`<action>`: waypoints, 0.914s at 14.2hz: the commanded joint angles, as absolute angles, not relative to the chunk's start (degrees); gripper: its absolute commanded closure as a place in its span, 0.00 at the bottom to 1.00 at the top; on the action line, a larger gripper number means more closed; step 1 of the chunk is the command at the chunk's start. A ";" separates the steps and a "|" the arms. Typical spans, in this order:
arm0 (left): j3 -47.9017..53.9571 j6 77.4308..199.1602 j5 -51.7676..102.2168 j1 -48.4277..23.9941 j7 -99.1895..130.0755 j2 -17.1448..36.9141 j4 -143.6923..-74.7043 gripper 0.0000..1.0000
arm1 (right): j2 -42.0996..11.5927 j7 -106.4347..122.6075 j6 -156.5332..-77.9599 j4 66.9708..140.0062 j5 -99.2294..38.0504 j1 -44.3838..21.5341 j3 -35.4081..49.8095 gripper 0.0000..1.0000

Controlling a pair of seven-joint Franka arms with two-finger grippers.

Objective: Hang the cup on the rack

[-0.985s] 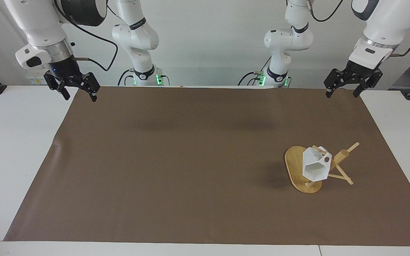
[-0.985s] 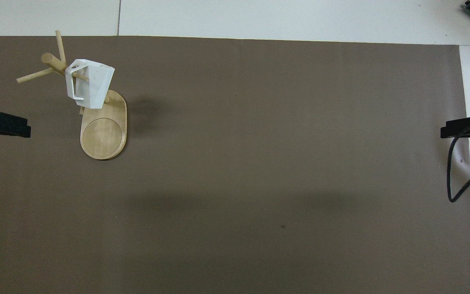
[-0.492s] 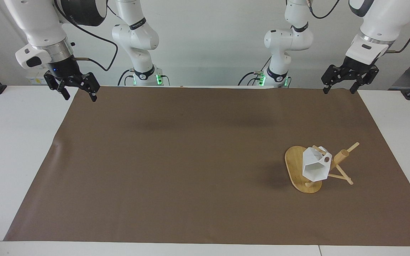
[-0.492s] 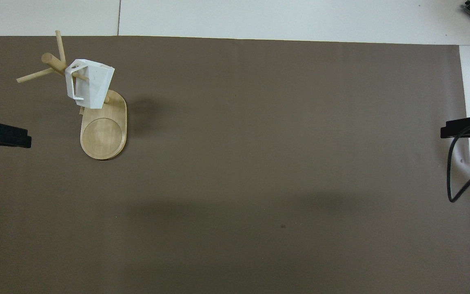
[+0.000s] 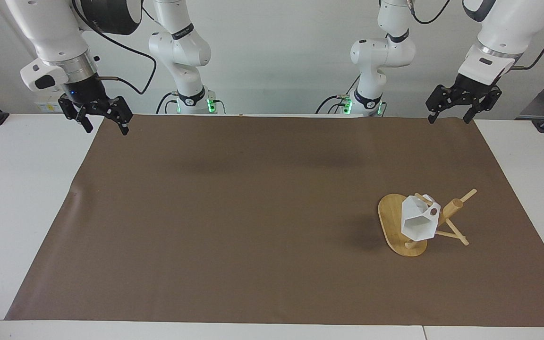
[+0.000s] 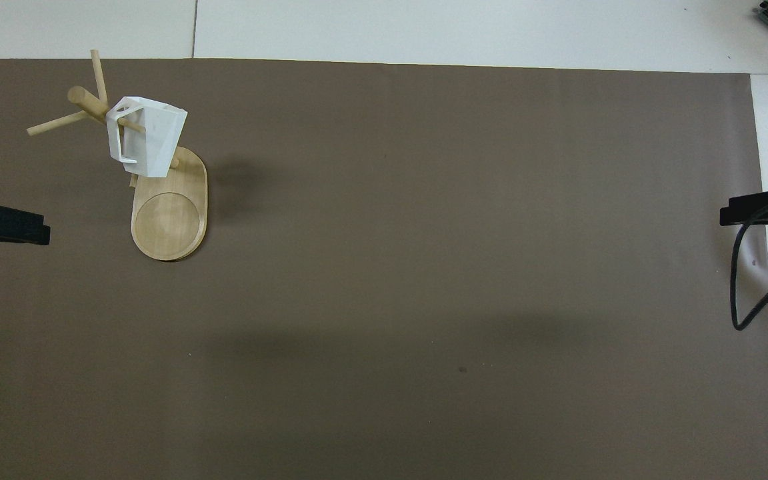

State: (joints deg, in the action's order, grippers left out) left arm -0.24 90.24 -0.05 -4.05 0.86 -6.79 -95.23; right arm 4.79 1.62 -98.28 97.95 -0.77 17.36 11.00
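in the facing view the cup [image 5: 418, 221] hangs on the rack [image 5: 402, 222], its handle threaded over one of the thin peg sticks close to the central post, its open hexagonal mouth tipped down and outward over the oval base. the rack stands on the brown mat [image 5: 234, 217] toward the left arm's end of the table, well away from the robots. the left gripper [image 5: 450, 112] is up in the air over the mat's side edge at that end, fingers spread and holding nothing, well apart from the rack. the right gripper [image 5: 104, 123] hovers over the mat's side edge at the right arm's end, its fingers also spread and empty; that arm waits. in the overhead view the cup [image 6: 147, 137] sits against the post with a peg through its handle, above the part of the rack [image 6: 169, 215] base farther from the robots. the left gripper [image 6: 3, 225] shows only as a dark tip at the frame's edge beside the rack, not touching it, and the right gripper [image 6: 757, 210] as a tip over the mat's [image 6: 424, 267] edge at the right arm's end; i cannot tell the finger spread of either from this angle.
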 commanded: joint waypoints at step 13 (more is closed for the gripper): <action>-0.88 90.79 0.88 -3.78 0.53 -8.00 -95.98 0.00 | 5.36 0.79 -97.21 98.00 -0.97 17.49 11.25 0.00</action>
State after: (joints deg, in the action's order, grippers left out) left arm -0.61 90.32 -0.02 -4.02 0.86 -6.86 -95.27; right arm 4.79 1.62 -98.28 97.95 -0.76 17.36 11.00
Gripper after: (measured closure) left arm 0.000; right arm 0.000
